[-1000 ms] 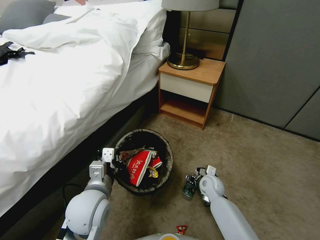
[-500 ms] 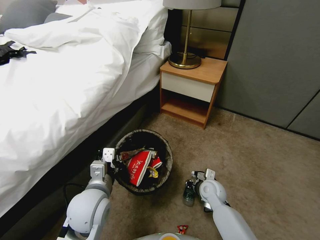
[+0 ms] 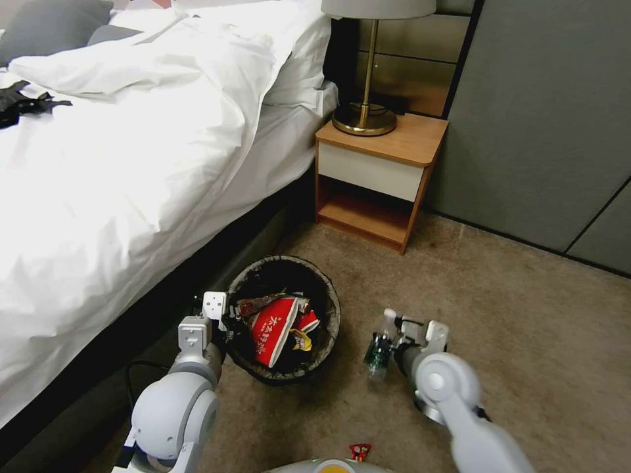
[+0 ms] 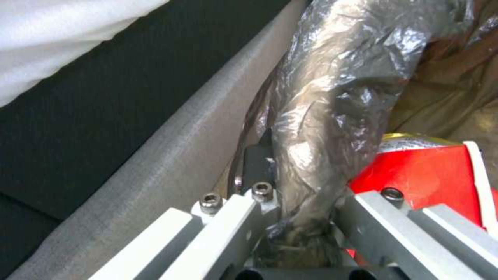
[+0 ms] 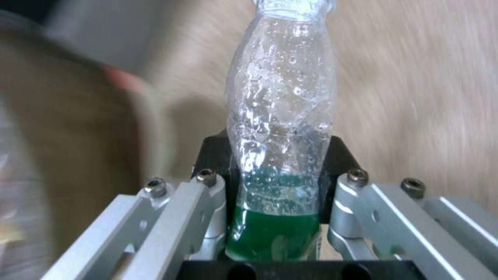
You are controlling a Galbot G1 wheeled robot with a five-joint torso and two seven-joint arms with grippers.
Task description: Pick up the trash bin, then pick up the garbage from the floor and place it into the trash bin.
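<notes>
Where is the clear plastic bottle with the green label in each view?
Head view: plastic bottle held in the right gripper, right of the trash bin.
Left wrist view: not in it.
Right wrist view: bottle between the fingers.
Shared landmark: the carpet.

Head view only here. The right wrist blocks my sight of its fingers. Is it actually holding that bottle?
Observer: Yes. The right gripper is shut on the clear crumpled plastic bottle with a green label, at its label end.
Operator: Left one on the bin?
Observer: The left gripper pinches the bag-covered rim of the small round trash bin, one finger outside and one inside.
Operator: Anything near the inner finger?
Observer: The red-and-white paper cup, right beside it.
</notes>
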